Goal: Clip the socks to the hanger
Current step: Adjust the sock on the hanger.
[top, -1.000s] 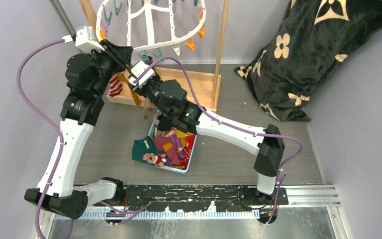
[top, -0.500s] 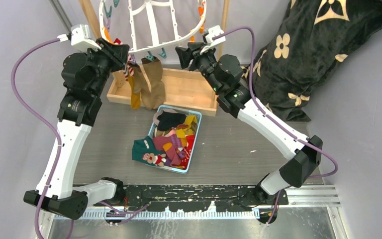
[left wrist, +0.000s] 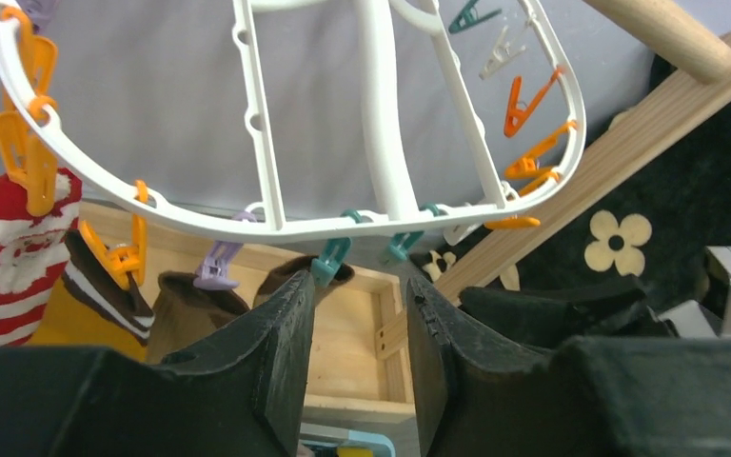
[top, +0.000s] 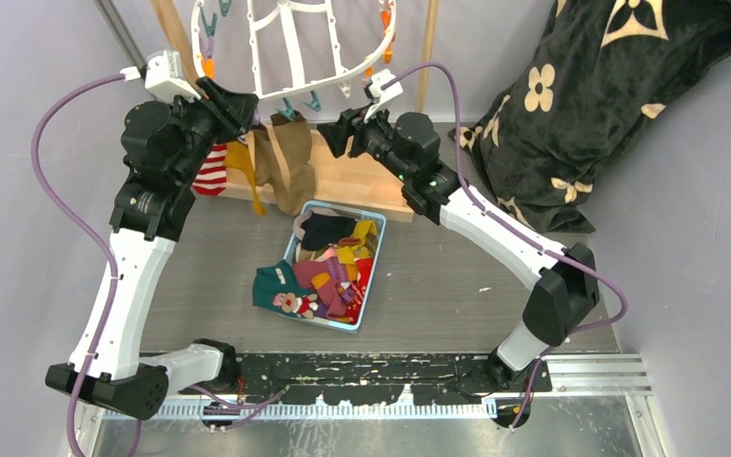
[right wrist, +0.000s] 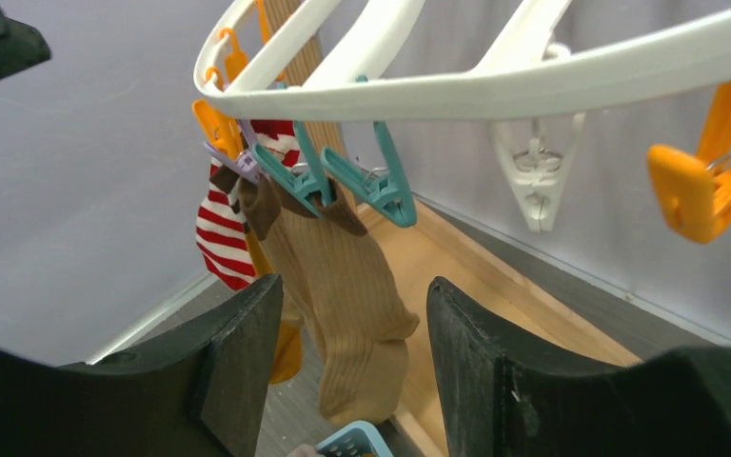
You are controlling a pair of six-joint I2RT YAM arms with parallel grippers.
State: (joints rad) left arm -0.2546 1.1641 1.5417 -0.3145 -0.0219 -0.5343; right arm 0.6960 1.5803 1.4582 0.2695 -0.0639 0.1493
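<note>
The white hanger (top: 343, 84) hangs at the top centre. A red-white striped sock (top: 211, 171), a mustard sock (top: 245, 162) and a tan-brown sock (top: 290, 167) hang from clips on its near rim. More socks fill a light blue basket (top: 366, 305). My left gripper (top: 247, 109) is open and empty just below the rim (left wrist: 276, 228), in front of a teal clip (left wrist: 331, 259). My right gripper (top: 328, 133) is open and empty, to the right of the tan-brown sock (right wrist: 347, 286), which shows beyond its fingers (right wrist: 238, 352). The striped sock (right wrist: 224, 238) hangs behind.
A light wooden stand frame (top: 352, 176) sits under the hanger, with upright posts on both sides. A black flower-patterned blanket (top: 581, 105) is heaped at the right. An empty teal clip (right wrist: 381, 190), white clip (right wrist: 538, 181) and orange clip (right wrist: 695, 190) dangle from the rim.
My right arm swung from beside the left gripper out to the right of the hanger, then came back a little left and down. The left arm barely moved. The hanging socks swayed.
</note>
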